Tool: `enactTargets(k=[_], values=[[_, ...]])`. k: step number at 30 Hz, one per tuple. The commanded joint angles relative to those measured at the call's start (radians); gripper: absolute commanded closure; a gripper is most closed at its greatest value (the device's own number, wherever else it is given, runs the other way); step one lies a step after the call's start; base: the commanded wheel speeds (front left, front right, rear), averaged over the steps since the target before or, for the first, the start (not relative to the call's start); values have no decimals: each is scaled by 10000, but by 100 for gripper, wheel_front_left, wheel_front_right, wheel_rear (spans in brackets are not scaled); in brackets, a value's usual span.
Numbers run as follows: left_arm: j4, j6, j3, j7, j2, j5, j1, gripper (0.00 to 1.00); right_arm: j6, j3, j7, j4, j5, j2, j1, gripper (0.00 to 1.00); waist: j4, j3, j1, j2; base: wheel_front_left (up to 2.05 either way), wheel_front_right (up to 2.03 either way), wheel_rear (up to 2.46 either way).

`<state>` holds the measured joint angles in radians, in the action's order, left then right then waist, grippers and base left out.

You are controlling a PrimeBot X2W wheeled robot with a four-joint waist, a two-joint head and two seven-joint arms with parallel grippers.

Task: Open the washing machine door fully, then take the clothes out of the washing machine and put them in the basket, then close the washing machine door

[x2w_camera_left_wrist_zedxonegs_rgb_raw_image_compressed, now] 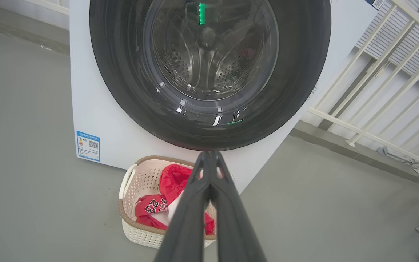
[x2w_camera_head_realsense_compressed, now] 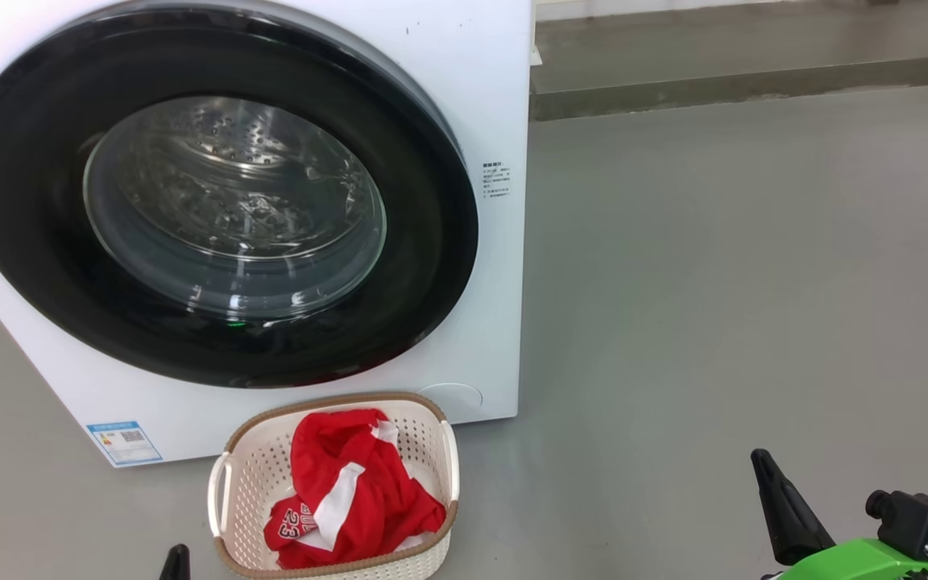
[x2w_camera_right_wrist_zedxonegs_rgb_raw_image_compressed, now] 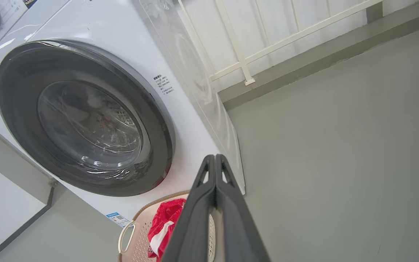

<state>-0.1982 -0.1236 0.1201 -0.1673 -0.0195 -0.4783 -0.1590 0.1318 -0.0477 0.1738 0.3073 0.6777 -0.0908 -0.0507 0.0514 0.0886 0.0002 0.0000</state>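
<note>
The white washing machine point(x2w_camera_head_realsense_compressed: 480, 72) stands at the left, its round black-rimmed door point(x2w_camera_head_realsense_compressed: 45, 201) shut flat against the front, glass centre showing a steel drum. On the floor before it sits the cream basket point(x2w_camera_head_realsense_compressed: 246, 475) holding the red clothes point(x2w_camera_head_realsense_compressed: 359, 491) with white stripes and lettering. My left gripper point(x2w_camera_left_wrist_zedxonegs_rgb_raw_image_compressed: 209, 154) is shut with nothing in it, its tip showing at the head view's bottom edge left of the basket point(x2w_camera_left_wrist_zedxonegs_rgb_raw_image_compressed: 136, 182). My right gripper point(x2w_camera_right_wrist_zedxonegs_rgb_raw_image_compressed: 215, 157) is shut and empty too, low at the right point(x2w_camera_head_realsense_compressed: 758, 459), well clear of the basket point(x2w_camera_right_wrist_zedxonegs_rgb_raw_image_compressed: 129, 233).
Grey floor point(x2w_camera_head_realsense_compressed: 714, 282) stretches to the right of the machine. A low concrete kerb point(x2w_camera_head_realsense_compressed: 754, 80) runs along the back. White railing bars point(x2w_camera_left_wrist_zedxonegs_rgb_raw_image_compressed: 387, 91) stand behind the machine. A blue label point(x2w_camera_head_realsense_compressed: 124, 441) is stuck on the machine's lower left front.
</note>
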Motion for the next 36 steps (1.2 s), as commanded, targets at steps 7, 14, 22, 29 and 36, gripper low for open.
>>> enactTargets(k=[7, 14, 22, 29, 36], values=[[146, -20, 55, 245, -165, -1029, 565, 100, -3, 152, -245, -310, 835, -39, 581, 100, -42, -72, -1, 0, 0, 0, 0], [98, -24, 46, 445, -176, -1831, 730, 100, -4, 267, -451, -335, 1497, -5, 660, 100, -79, -138, -1, 0, 0, 0, 0], [35, -29, 35, 704, -191, -2868, 942, 100, -5, 415, -716, -367, 2351, 40, 761, 100, -126, -223, -1, 0, 0, 0, 0], [-13, -33, 27, 906, -202, -3673, 1108, 100, -5, 531, -923, -391, 3016, 75, 840, 100, -163, -290, -2, 0, 0, 0, 0], [-55, -37, 19, 1079, -211, -4365, 1250, 100, -6, 630, -1100, -413, 3585, 105, 908, 100, -195, -346, -2, 0, 0, 0, 0]])
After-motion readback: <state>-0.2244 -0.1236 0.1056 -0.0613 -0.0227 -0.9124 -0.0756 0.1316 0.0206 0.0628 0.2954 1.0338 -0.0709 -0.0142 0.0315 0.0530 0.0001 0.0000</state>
